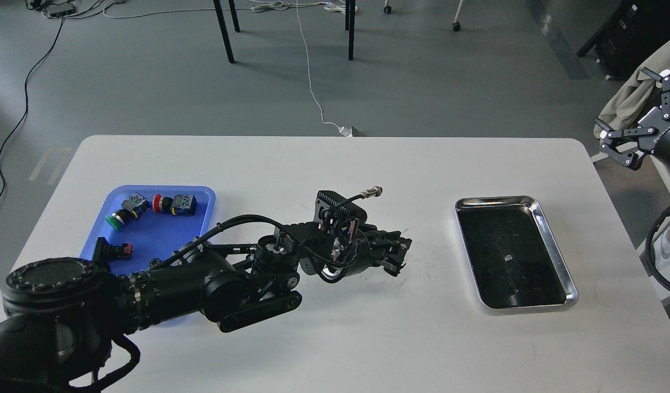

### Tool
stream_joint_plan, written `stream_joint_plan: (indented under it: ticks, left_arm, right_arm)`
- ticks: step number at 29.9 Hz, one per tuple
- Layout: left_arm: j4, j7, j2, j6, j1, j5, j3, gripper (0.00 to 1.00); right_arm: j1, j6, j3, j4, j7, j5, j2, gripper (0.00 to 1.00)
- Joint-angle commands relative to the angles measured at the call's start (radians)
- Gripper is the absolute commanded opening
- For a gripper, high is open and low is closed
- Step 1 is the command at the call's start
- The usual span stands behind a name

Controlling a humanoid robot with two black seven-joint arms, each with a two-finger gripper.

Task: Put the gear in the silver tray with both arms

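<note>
Under grey flooring's edge — white table [324, 338] bears silver tray [553, 248].

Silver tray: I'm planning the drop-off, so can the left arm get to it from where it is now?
Probably yes. The left gripper hangs over bare white table, and nothing lies between it and the silver tray to its right. The right gripper is off past the table's far right corner, out of the way.
</note>
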State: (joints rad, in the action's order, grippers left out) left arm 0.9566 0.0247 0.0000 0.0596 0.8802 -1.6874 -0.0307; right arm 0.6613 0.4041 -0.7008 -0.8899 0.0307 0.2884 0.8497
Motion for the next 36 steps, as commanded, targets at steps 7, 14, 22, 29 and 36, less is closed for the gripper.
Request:
stream_joint_plan:
  ticks: [7,14,22,29,36]
  left_arm:
    - [-0.004,0.004,0.000,0.000,-0.021,0.006,0.000,0.42]
    - [-0.012,0.009,0.000,-0.012,-0.029,0.018,0.000,0.48]
    - [-0.013,-0.002,0.000,-0.032,-0.021,0.058,-0.017,0.96]
    - [-0.048,-0.002,0.000,-0.029,0.006,0.185,-0.201,0.98]
    - [-0.062,-0.011,0.044,-0.032,0.016,0.491,-0.365,0.98]
  right_arm:
    - [-0.002,-0.001,0.001,0.002,-0.003,0.000,-0.001,0.99]
    - [-0.002,-0.001,0.001,0.002,-0.003,0.000,-0.003,0.99]
    - [0.010,-0.001,0.001,-0.017,-0.002,-0.003,-0.001,0.99]
    - [0.015,-0.007,0.001,-0.090,0.005,-0.096,0.008,0.99]
    - [0.012,-0.056,0.003,-0.203,0.006,-0.325,-0.004,0.99]
